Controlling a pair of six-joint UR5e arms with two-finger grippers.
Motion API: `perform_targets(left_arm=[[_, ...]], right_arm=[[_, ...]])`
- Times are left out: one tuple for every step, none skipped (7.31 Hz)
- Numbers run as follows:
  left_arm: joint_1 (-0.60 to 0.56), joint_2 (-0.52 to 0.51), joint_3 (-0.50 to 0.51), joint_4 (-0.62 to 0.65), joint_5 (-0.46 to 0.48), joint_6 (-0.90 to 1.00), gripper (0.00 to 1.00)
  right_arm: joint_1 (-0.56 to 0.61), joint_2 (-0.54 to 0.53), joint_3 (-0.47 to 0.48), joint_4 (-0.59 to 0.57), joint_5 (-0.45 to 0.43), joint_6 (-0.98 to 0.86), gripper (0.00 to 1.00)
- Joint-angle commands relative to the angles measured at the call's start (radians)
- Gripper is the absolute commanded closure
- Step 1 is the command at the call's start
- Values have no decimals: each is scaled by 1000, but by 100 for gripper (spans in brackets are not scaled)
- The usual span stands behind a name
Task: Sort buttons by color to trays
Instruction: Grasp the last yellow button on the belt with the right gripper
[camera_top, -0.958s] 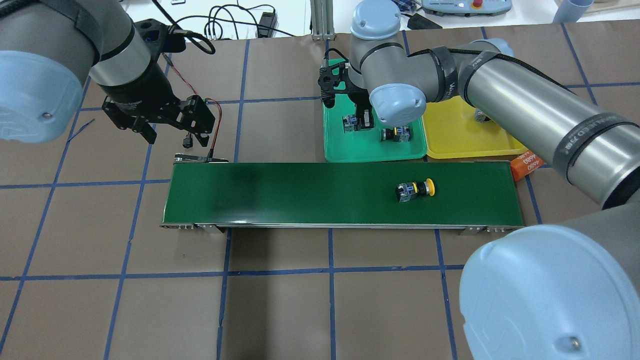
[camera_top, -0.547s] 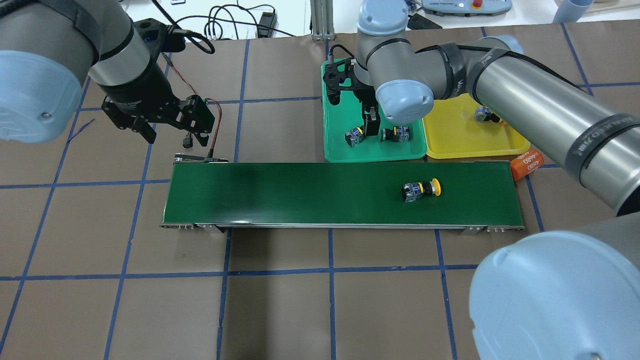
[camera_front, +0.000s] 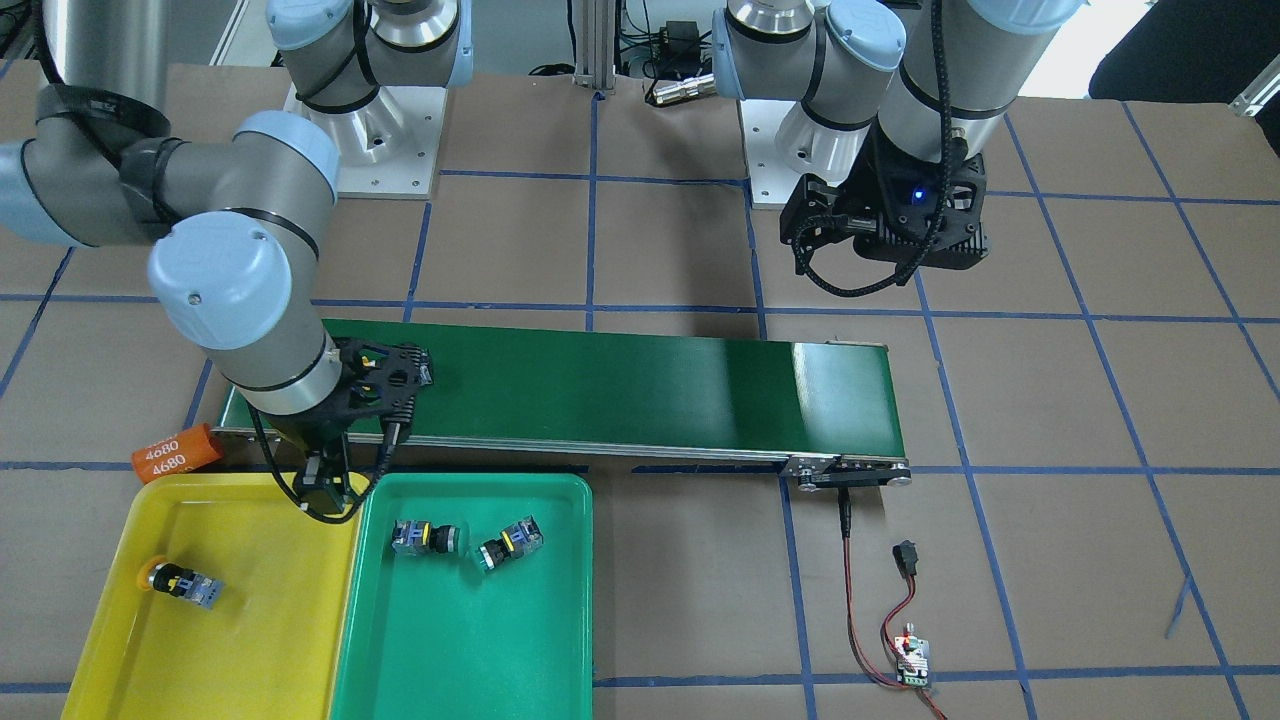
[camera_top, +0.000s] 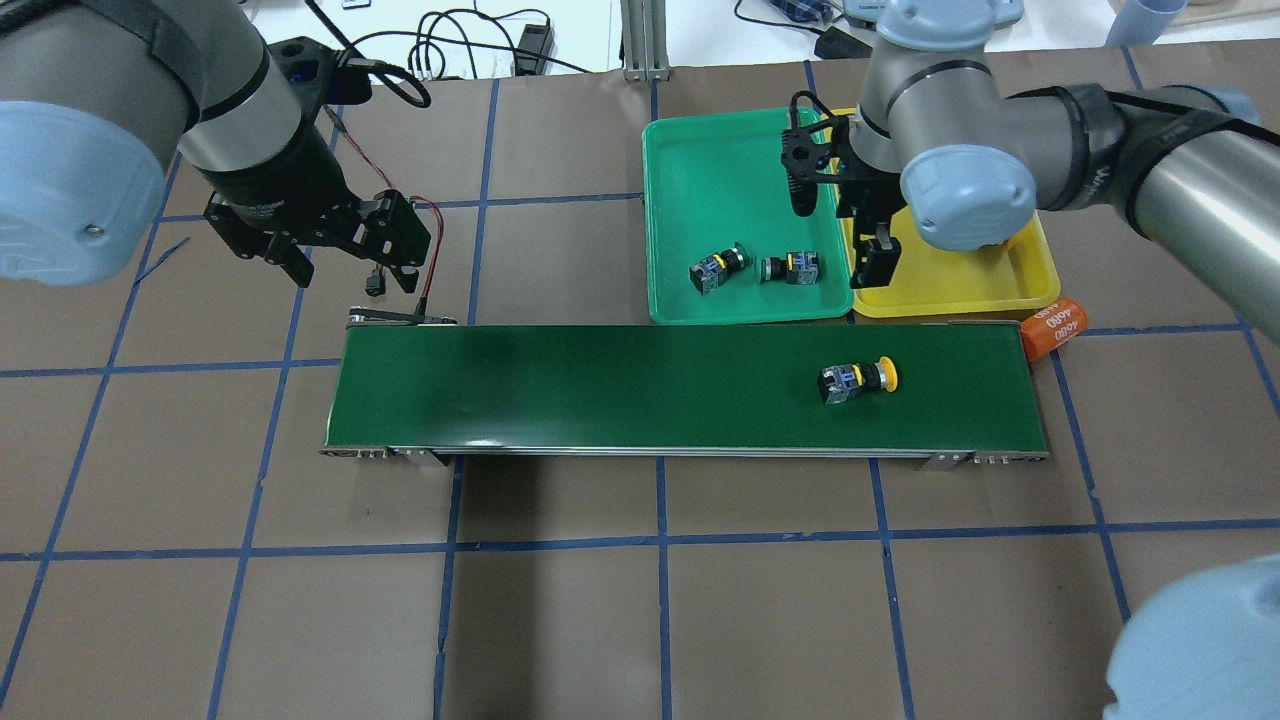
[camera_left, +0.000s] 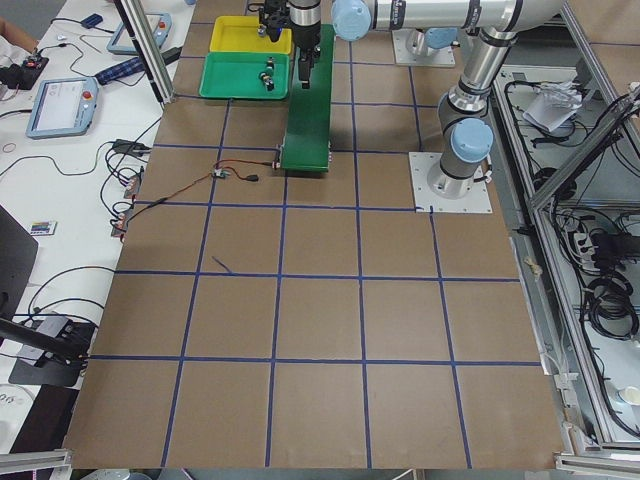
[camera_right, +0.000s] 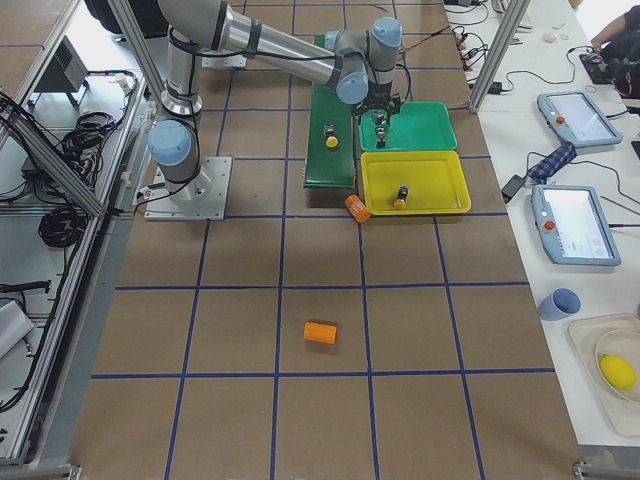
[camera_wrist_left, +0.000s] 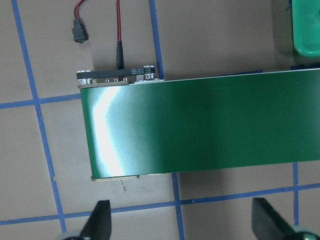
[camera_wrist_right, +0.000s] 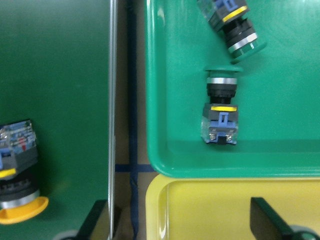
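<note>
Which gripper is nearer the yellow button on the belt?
Right. Right gripper hovers over the yellow tray's corner, beyond the yellow button; left gripper hangs by the belt's opposite end.

Green tray (camera_top: 700, 160), yellow tray (camera_top: 950, 287), dark-green belt (camera_top: 600, 390)

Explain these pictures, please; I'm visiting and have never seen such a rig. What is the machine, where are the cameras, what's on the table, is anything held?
Two robot arms stand at a table. Cameras look from behind them, from opposite, from both table ends, and from each wrist. A dark-green conveyor belt carries a loose yellow button. Beside it, the green tray holds two green buttons and the yellow tray a sorted yellow button. An orange cylinder lies by the belt. The left tool and right tool are both open, holding nothing.
</note>
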Motion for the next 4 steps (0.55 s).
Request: perform_targets(left_arm=[[0, 2, 0, 0, 1, 0, 0], [0, 2, 0, 0, 1, 0, 0], [0, 2, -1, -1, 1, 0, 0], [0, 2, 0, 0, 1, 0, 0]], right_arm=[[-83, -128, 230, -118, 1, -95, 0], [-94, -161, 341, -272, 0, -113, 0], [-114, -164, 413, -401, 0, -139, 0], [-118, -167, 425, -404, 1, -141, 2]])
